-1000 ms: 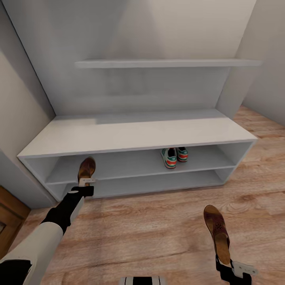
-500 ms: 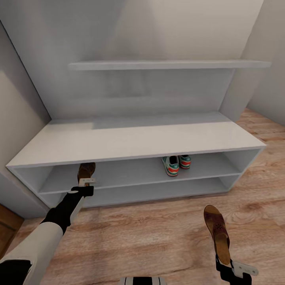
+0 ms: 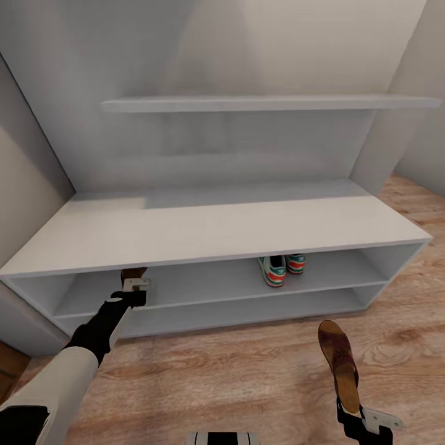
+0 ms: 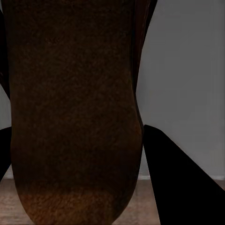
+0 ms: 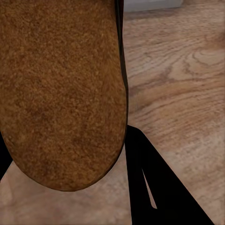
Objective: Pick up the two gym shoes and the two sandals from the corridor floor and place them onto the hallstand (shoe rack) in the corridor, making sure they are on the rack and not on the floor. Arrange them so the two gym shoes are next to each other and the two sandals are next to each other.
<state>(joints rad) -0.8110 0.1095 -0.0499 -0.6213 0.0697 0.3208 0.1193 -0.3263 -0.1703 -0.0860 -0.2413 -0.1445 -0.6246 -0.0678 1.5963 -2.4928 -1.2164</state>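
One sandal (image 3: pixel 133 272) sits in the left claw (image 3: pixel 135 285), poked just under the shoe rack's (image 3: pixel 210 225) top surface — mostly hidden there. The other sandal (image 3: pixel 339 363) is clamped by the right claw (image 3: pixel 364 420) above the floor (image 3: pixel 247 371), well short of the rack. Both sneakers (image 3: pixel 279 268) stand together on its upper shelf.
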